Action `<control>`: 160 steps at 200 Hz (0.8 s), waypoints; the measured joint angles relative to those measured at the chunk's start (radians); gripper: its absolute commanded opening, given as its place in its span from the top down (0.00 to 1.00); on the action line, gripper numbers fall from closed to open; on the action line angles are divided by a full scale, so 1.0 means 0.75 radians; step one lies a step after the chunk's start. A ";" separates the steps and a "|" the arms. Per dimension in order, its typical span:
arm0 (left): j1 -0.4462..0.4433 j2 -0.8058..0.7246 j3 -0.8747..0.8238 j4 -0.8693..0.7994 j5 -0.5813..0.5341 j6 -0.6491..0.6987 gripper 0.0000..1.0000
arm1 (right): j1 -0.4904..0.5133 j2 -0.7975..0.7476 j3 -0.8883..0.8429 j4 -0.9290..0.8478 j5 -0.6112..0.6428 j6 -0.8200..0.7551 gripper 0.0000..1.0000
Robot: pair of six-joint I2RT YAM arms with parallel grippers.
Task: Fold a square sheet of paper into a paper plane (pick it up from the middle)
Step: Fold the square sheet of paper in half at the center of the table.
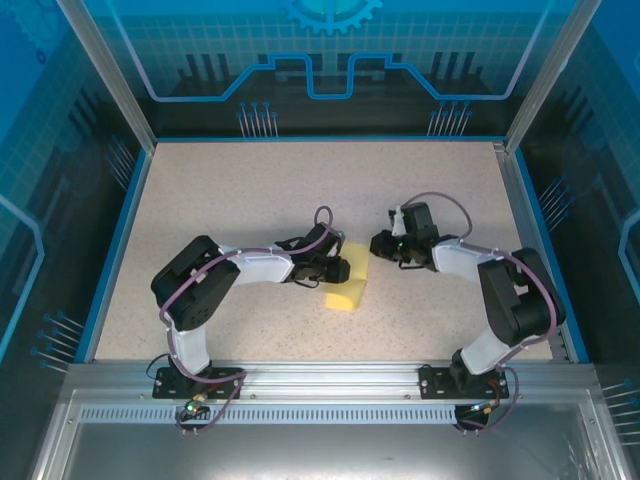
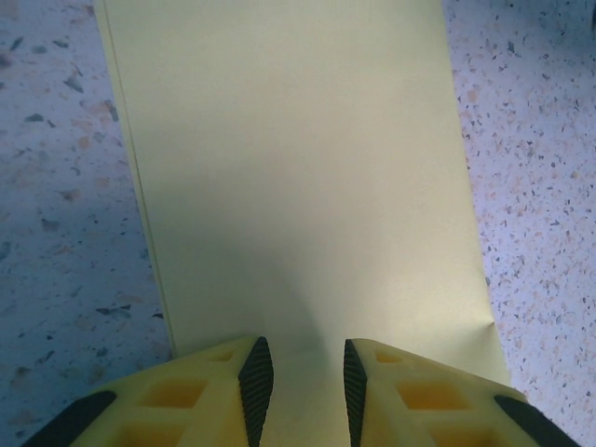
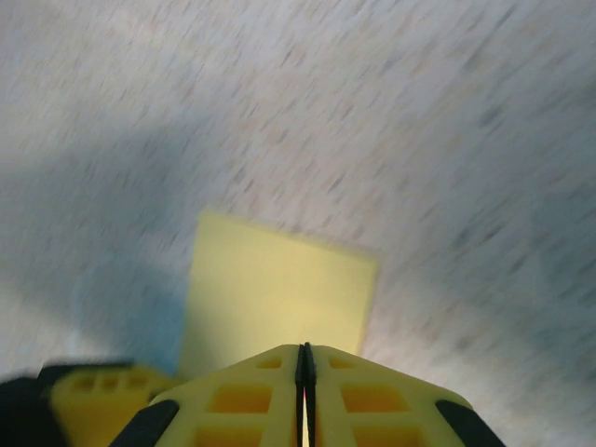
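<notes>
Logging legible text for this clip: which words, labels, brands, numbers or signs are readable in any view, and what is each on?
No readable text in any view.
The yellow paper is plain, with no print on it.
The back panel carries a gear graphic and blue line art, with no letters or numbers.
The right wrist view is motion-blurred, and nothing in it looks like writing.

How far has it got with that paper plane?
Early. Done: the paper is a bent strip with a doubled edge, so it looks folded in half once. In hand: the left end effector, jaws apart, sits low over it; the right end effector, shut, hovers close by. Left: nose and wing folds; no dart shape yet.
</notes>
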 measured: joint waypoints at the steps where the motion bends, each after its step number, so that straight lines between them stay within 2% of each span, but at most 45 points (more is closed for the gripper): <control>1: 0.000 0.000 0.000 0.000 0.000 0.000 0.68 | 0.004 -0.003 -0.004 0.001 -0.002 0.003 0.88; 50: 0.000 0.000 0.000 0.000 0.001 0.000 0.68 | 0.176 -0.042 -0.137 0.007 -0.016 0.080 0.88; 99: 0.000 0.001 0.000 0.001 0.001 0.000 0.68 | 0.185 -0.026 -0.162 0.009 -0.015 0.084 0.89; 160: 0.000 0.001 0.000 0.001 0.001 0.000 0.68 | 0.185 0.005 -0.127 -0.076 -0.032 -0.032 0.88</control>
